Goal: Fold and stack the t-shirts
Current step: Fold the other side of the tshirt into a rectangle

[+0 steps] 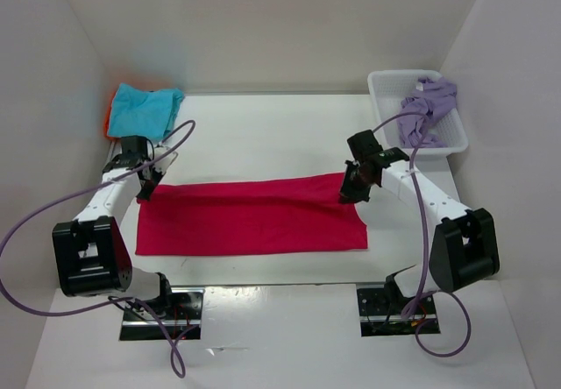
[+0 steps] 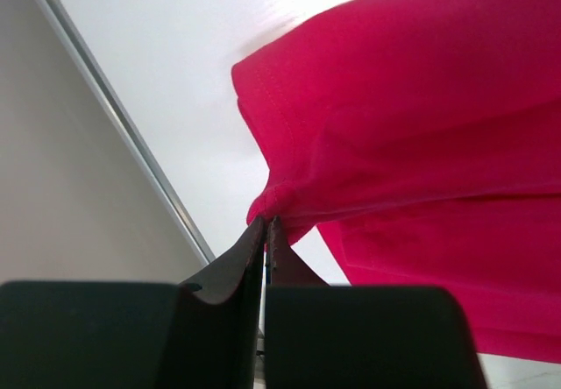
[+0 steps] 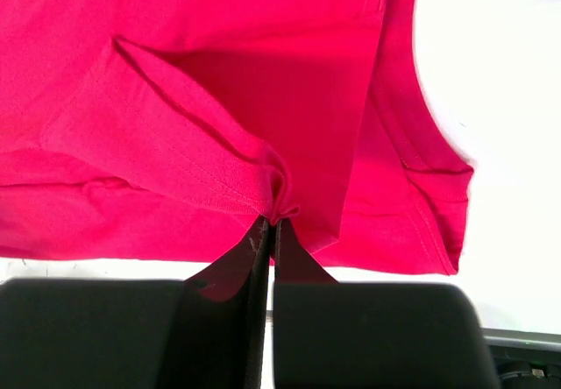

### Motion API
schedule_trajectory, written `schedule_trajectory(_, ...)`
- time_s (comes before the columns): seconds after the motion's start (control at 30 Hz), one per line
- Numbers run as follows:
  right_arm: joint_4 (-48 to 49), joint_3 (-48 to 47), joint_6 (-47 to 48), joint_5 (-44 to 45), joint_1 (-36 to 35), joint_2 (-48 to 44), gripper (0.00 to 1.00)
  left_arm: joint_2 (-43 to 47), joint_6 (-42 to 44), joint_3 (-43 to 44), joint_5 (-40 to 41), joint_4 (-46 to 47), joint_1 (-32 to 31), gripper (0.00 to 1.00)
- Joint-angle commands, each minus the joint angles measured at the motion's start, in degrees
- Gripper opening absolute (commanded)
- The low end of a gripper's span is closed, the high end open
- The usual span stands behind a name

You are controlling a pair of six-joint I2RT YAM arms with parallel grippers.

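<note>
White desk (image 1: 263, 126) carries everything. Biggest item on it is the red t-shirt (image 1: 250, 222), spread mid-desk between the 2 arms as a wide band, long axis left-right. Its near edge is flat on the desk and its 2 far corners are picked up. Far right corner has a white basket (image 1: 384, 82) with a crumpled purple t-shirt (image 1: 429, 100) spilling over its rim, unfolded. Far left corner has a folded teal t-shirt (image 1: 147, 110), which looks like the start of the stack. An orange edge shows under it, can't tell what it is. At the far-left corner of the red t-shirt the left gripper (image 1: 145, 189) is clenched on the cloth; its wrist view shows jaws closed with a small bunch of fabric nipped at the tips. At the far-right corner the right gripper (image 1: 349, 193) is clenched the same way, on a stitched hem. Judgement: mid-fold on the red one, likely taking the far edge over toward the near edge. Handling: thin knit, light, fully limp, so it will sag between the 2 holds and drag or wrinkle if the arms go out of sync. Both bites are shallow, so slip under tension is the risk. Best holds are hems and corners, where doubled stitched cloth gives more to grip, with the 2 holds level and spread to tension the edge.
</note>
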State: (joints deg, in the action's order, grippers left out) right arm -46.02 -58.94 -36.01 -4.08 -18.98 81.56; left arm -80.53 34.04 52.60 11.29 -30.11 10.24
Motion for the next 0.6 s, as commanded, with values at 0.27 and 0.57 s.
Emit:
schedule_trajectory(0.27,-2.76,3.3,0.41,-4.19,-0.44,-2.98,0.0,-2.43,-0.12,-1.18,0.66,-0.04,1.19,0.0)
schedule_trajectory(0.57,-5.31,3.3,0.94,-3.48,-0.44,0.71,0.03,-6.91,-2.14,-2.76,0.49,2.77,1.19,0.0)
